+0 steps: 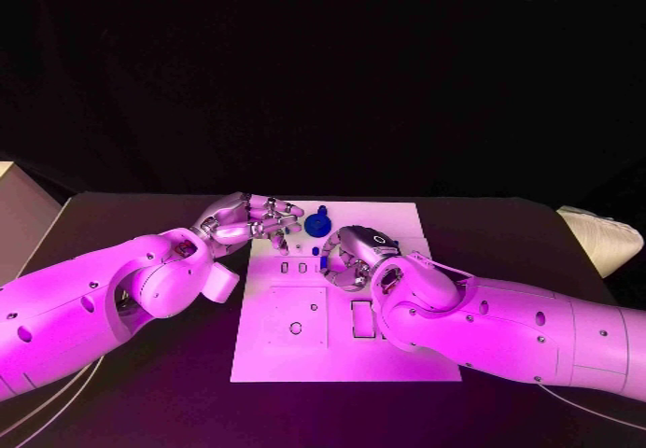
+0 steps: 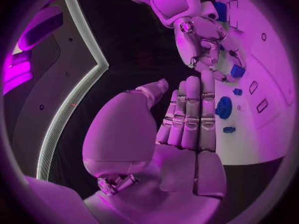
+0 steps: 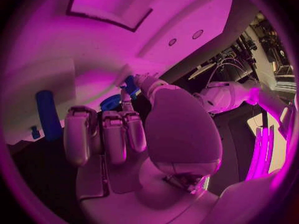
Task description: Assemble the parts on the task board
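Matt task board [image 1: 404,355]; glossy metallic hands [image 1: 249,224]

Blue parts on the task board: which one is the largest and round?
The round blue disc near the task board's far edge, just beside the left hand; the other blue parts are much smaller pieces.

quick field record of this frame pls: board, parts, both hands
board: white plate mid-table, with recessed slots
parts: blue round piece standing at the far end; blue cylinder on the board; small blue piece at the right hand's fingertips
left hand: over the board's far left corner, fingers partly bent and together, holding nothing
right hand: over the board's middle, pinching the small blue piece
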